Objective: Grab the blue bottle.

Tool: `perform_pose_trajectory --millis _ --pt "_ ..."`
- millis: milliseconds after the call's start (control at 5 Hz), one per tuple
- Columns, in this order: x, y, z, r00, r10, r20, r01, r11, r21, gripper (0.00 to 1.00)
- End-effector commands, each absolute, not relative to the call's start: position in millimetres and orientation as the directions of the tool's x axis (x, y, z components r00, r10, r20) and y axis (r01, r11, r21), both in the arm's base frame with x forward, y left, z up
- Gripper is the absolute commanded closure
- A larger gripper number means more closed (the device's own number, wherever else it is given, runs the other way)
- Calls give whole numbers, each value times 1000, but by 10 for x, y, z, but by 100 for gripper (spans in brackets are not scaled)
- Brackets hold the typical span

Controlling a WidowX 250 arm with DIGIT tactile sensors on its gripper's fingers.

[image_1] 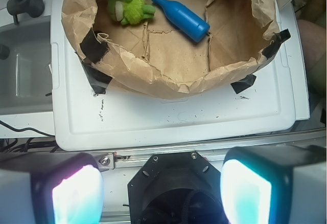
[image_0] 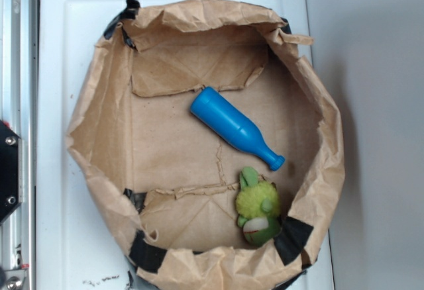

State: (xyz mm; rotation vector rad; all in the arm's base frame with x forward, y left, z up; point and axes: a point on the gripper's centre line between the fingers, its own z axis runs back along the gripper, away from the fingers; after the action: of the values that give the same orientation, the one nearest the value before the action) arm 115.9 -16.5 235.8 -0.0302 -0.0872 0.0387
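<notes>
The blue bottle (image_0: 235, 126) lies on its side on the paper floor of a brown paper-lined bin (image_0: 99, 118), neck pointing lower right. In the wrist view the blue bottle (image_1: 181, 17) shows at the top, inside the bin. My gripper (image_1: 161, 191) is open, its two glowing pads far apart with nothing between them. It hangs well away from the bin, over the robot's black base, and does not show in the exterior view.
A green-yellow plush toy (image_0: 258, 207) lies just below the bottle's neck, near the bin's front wall; it is also in the wrist view (image_1: 130, 9). The bin rests on a white lid (image_1: 168, 121). A metal rail (image_0: 16, 104) runs along the left.
</notes>
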Motion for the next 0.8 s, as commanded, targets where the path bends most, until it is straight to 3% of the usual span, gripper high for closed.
perform_pose_trajectory --millis 0,400,600 --pt "1159 -165 2358 995 40 86 -37 999 -32 0" --pt "2100 -262 2120 985 163 60 -162 987 -22 0" --pt "2389 -193 1988 980 180 83 -180 984 -13 0"
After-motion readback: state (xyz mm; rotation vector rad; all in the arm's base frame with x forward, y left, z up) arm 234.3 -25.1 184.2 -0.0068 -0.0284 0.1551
